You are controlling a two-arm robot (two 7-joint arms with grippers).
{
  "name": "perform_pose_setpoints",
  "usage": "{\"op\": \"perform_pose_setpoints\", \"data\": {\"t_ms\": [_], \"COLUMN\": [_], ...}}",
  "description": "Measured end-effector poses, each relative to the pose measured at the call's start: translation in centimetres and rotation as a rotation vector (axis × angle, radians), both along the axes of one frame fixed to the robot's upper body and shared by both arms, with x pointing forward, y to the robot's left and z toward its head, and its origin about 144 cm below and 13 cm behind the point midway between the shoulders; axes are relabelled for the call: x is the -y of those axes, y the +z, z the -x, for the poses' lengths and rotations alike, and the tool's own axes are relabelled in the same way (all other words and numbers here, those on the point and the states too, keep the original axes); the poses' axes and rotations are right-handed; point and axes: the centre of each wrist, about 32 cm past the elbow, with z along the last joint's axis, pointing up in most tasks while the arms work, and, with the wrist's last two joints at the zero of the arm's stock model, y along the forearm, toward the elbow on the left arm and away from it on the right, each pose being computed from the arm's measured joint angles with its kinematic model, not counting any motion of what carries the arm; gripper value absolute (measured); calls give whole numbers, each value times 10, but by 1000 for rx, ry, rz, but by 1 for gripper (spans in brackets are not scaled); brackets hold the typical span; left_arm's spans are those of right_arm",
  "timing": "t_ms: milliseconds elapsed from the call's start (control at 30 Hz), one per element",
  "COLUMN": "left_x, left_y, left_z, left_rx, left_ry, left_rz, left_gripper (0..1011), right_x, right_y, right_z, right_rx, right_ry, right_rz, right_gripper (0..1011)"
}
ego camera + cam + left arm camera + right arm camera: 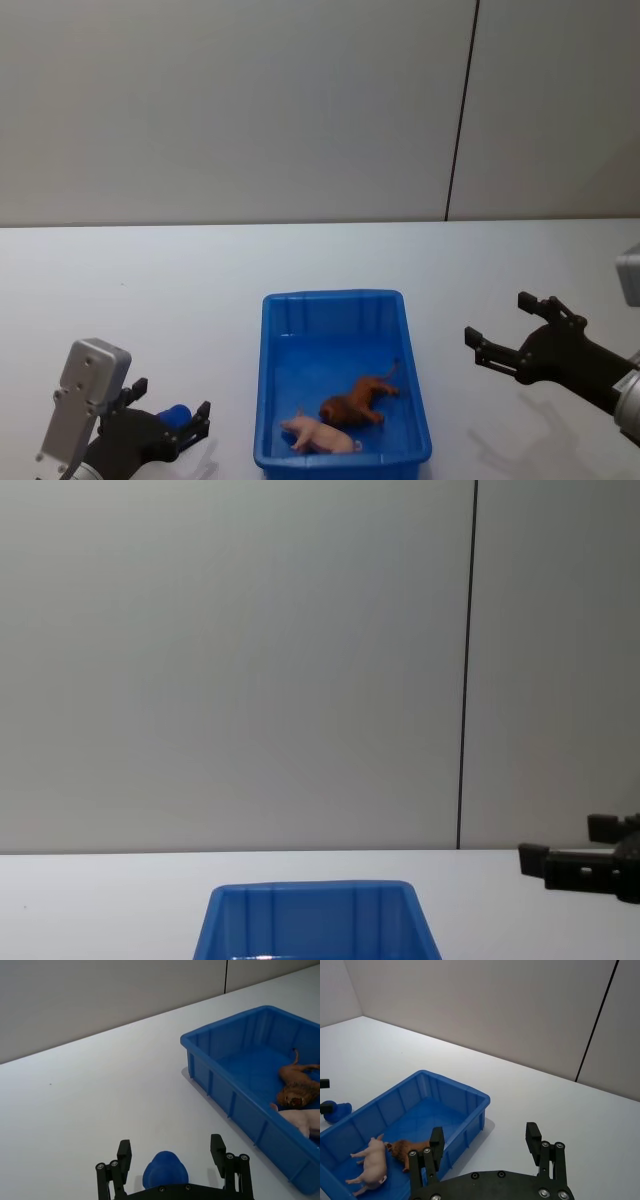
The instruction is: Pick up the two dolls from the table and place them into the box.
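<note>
Box: the blue box (340, 330) is set on the white table (150, 290), near centre, between the two arms, so that it can be reached from either side.
Contents: two dolls are seen inside, at the near end of the floor. The brown lion doll (358, 400) is lying on its side; the pink pig doll (322, 435) is lying just nearer, close against it, possibly touching. The far half of the box is bare.
Task state: judged incomplete, two dolls being held by the box but a blue toy still seen on the table.
Left gripper (168, 418): held low over the table, left of the box's near corner, well apart from it. Jaws are spread wide; nothing is gripped.
Right gripper (508, 335): held above the table, right of the box, clear of its rim. Jaws are parted; nothing is carried.
Reason for poses: the left arm is judged to be reaching for the blue toy, the right one drawn back from the box, leaving it unobstructed.
</note>
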Motion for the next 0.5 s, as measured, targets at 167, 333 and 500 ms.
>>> {"op": "perform_pose_setpoints", "data": {"t_ms": [167, 333, 500], "left_x": [-6, -11, -16], "left_y": [-13, -23, -32], "left_z": [-6, -11, -15], "left_rx": [-25, -40, -53], "left_ry": [-14, -22, -29], "left_rz": [11, 22, 30], "left_gripper": [1001, 1001, 1001], "right_x": [0, 0, 0], "right_y": [0, 0, 0], "right_z": [0, 0, 0], "right_rx": [0, 0, 0], "right_ry": [0, 0, 0], "right_rz": [0, 0, 0], "right_gripper": [1001, 1001, 1001]}}
